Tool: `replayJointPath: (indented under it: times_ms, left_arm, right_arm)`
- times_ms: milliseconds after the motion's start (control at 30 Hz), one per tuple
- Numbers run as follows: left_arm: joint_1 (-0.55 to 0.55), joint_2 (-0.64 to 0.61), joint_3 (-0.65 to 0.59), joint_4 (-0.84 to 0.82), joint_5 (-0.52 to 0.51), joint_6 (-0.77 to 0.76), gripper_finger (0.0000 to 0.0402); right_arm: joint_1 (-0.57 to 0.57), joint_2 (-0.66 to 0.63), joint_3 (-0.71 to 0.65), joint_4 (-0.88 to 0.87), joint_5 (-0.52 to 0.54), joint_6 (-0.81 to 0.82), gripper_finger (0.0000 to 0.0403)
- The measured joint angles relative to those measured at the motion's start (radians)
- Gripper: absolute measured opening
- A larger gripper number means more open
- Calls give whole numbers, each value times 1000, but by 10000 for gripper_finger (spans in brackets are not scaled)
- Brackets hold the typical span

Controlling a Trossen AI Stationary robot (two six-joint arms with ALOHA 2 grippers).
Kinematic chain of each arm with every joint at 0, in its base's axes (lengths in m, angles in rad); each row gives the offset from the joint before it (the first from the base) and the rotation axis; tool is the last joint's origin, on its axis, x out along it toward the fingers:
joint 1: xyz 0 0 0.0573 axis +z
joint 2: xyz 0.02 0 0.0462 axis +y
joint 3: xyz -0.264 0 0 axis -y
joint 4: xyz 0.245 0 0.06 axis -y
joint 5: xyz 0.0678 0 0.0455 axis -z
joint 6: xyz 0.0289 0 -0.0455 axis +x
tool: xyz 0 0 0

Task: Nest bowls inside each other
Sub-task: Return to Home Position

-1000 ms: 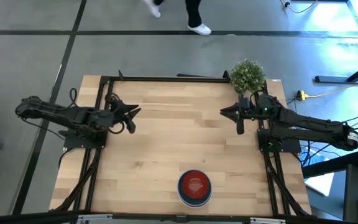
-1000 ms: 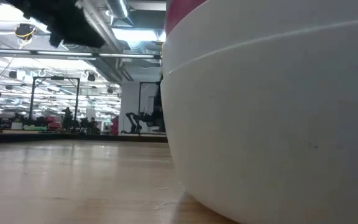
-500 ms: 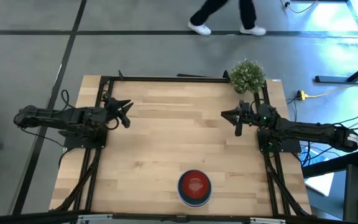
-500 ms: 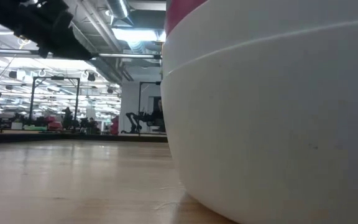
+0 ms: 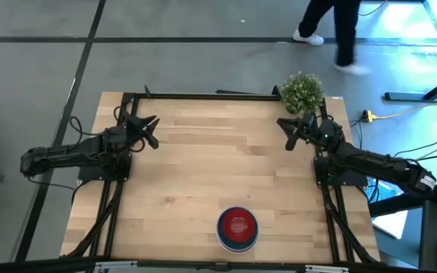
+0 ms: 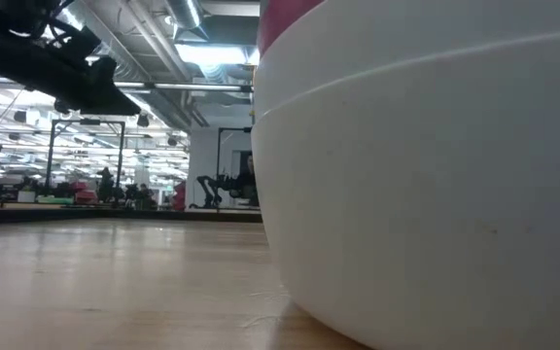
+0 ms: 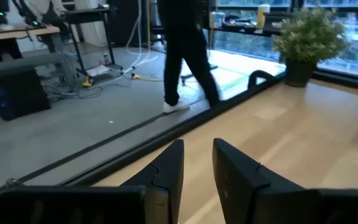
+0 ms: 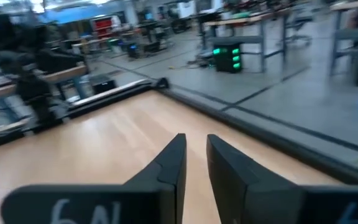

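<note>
The bowls [image 5: 237,227] stand nested in one stack near the table's near edge, by its middle. From above I see a dark red bowl innermost, a blue rim around it and a white rim outside. In the low view the white outer bowl [image 6: 426,194] fills the right side and rests on its base, with a magenta-pink rim [image 6: 290,19] above it. My left gripper [image 5: 150,129] hovers near the far left of the table and my right gripper [image 5: 288,130] near the far right. Both are far from the stack, shut to a narrow slit, and empty.
A small green potted plant [image 5: 303,91] stands at the far right corner, just beyond my right gripper. A black frame rail [image 5: 203,95] runs along the far edge. A person's legs [image 5: 332,30] cross the floor beyond the table. Bare wood [image 5: 218,167] lies between the arms and the stack.
Both arms have drawn back: my left gripper moved toward the far left of the table, my right gripper toward the far edge and the plant. The bowl stack stayed where it was. The person beyond the table walked to the right.
</note>
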Motion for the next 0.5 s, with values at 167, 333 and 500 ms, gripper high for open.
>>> replayJointPath:
  times_ms: [167,333,500]
  left_arm:
    - [110,1,-39,76,95,35,80]
    - [216,1,-54,90,177,44,80]
    - [304,2,-54,63,244,73,80]
  right_arm:
    - [-108,0,0,-2,0,-45,65]
    - [-194,0,0,-72,-20,-63,65]
    - [-220,3,0,-177,-43,-86,65]
